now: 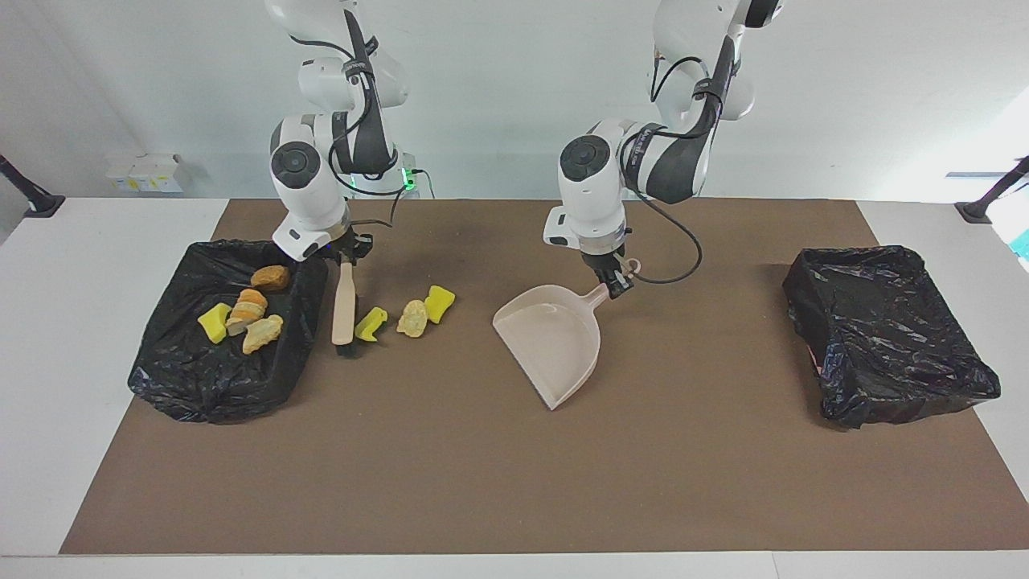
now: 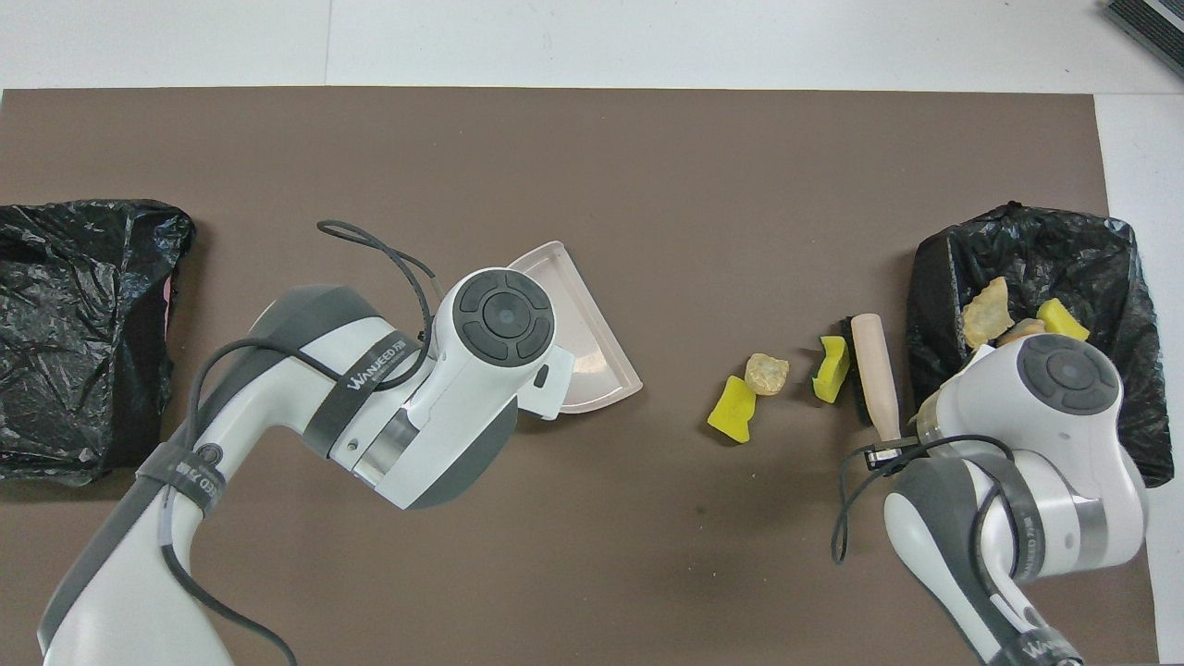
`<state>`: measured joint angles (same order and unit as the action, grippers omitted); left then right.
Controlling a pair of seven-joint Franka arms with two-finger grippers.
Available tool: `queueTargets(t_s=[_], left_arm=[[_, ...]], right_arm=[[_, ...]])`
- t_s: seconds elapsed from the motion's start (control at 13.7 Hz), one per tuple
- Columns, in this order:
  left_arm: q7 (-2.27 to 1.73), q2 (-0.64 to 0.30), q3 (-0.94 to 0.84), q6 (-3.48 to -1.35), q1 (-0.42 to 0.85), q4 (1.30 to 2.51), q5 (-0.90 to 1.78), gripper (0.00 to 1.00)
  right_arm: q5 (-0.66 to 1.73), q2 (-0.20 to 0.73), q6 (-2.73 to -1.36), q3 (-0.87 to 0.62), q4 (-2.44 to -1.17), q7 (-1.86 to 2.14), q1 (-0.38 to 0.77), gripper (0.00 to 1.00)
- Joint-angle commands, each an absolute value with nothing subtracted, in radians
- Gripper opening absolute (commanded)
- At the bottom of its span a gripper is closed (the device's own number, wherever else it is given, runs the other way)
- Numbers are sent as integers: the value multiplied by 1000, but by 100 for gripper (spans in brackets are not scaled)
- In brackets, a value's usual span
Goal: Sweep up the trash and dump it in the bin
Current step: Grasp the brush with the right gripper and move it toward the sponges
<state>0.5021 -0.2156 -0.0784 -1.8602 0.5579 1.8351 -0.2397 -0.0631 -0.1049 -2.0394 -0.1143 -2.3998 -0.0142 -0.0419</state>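
Note:
My right gripper (image 1: 347,256) is shut on the handle of the beige brush (image 1: 344,304), whose black bristles touch the mat beside the bin (image 1: 201,386) at the right arm's end. Three trash pieces lie on the mat beside the brush: a yellow-green chunk (image 1: 370,323) against it, a tan lump (image 1: 413,318) and a yellow chunk (image 1: 440,303). Several more pieces (image 1: 248,310) lie in that bin. My left gripper (image 1: 615,281) is shut on the handle of the beige dustpan (image 1: 555,342), mid-table, its mouth toward the trash. The overhead view shows the brush (image 2: 874,375), loose pieces (image 2: 767,373) and dustpan (image 2: 592,342).
A second black-bag-lined bin (image 1: 892,338) stands at the left arm's end of the brown mat and also shows in the overhead view (image 2: 74,324). Bare mat (image 1: 482,482) stretches from the dustpan and trash away from the robots to the mat's edge.

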Motion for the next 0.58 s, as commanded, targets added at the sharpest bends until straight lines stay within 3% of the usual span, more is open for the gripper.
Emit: queueTargets(t_s=[0.0,0.22,0.51], left_arm=[[574,-140,-80,-1893,569,1949,-264,0],[578,-66,-83,-1945,606,2078,-261,0],[577,-37,-84,-1951,644,2117,-259,0]], right_arm=[[-71,-91,-2069,-126,-2413,-9,-37,0],[-51,-87,-2069,-126,-2410,-81,20,0],[21,-78,-2072,-127,-2410,-187,84,0]])
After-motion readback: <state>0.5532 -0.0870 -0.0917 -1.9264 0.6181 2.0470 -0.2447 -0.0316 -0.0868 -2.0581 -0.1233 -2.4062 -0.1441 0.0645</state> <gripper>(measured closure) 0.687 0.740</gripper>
